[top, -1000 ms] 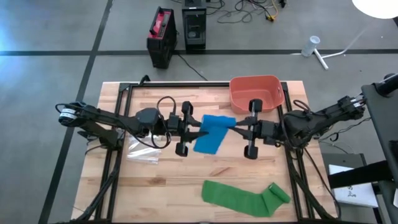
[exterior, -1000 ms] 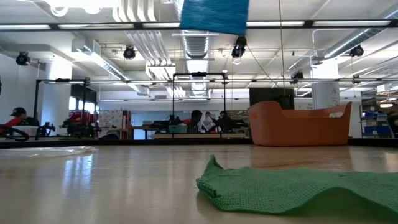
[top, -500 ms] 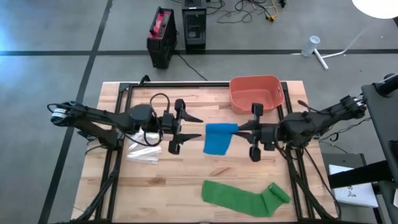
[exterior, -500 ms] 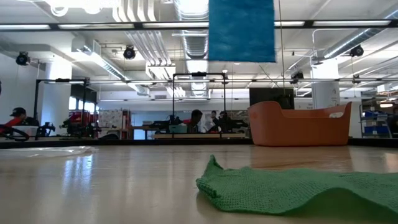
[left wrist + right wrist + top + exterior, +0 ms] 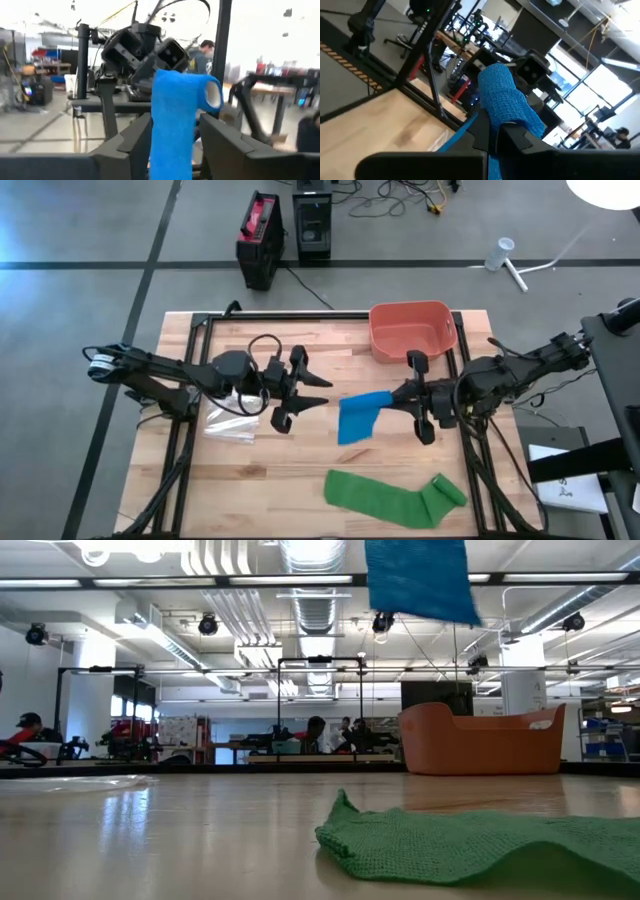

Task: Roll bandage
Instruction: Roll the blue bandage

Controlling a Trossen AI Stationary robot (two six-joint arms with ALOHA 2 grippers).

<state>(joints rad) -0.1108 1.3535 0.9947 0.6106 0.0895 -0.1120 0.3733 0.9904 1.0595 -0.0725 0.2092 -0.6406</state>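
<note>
A blue bandage (image 5: pixel 358 418) hangs in the air above the middle of the table, and my right gripper (image 5: pixel 394 394) is shut on its rolled end. In the low view its loose tail (image 5: pixel 415 580) hangs high above the tabletop. My left gripper (image 5: pixel 318 391) stands open just left of it, fingers level and pointing at it. In the left wrist view the bandage (image 5: pixel 172 125) shows between those fingers (image 5: pixel 134 142), while the high view shows a gap. A green bandage (image 5: pixel 394 498) lies flat near the front edge. My right gripper pinches the blue bandage's rolled end (image 5: pixel 506 107) between its two shut fingers (image 5: pixel 490 131). The fingers come level from the table's right side. The roll sits at the fingers and the unrolled tail (image 5: pixel 352 428) hangs slack below, lifted clear of the table.
An orange bin (image 5: pixel 412 330) stands at the far right of the table. A clear plastic bag (image 5: pixel 230 426) lies under my left arm. Black frame rails run along the table's left and right sides. People and desks show in the room beyond.
My left gripper has opened and let go of the blue bandage, drawing back a little toward the table's left. My right gripper has rolled and carried the bandage toward the near right. The bandage now hangs from the right gripper alone, tilted.
</note>
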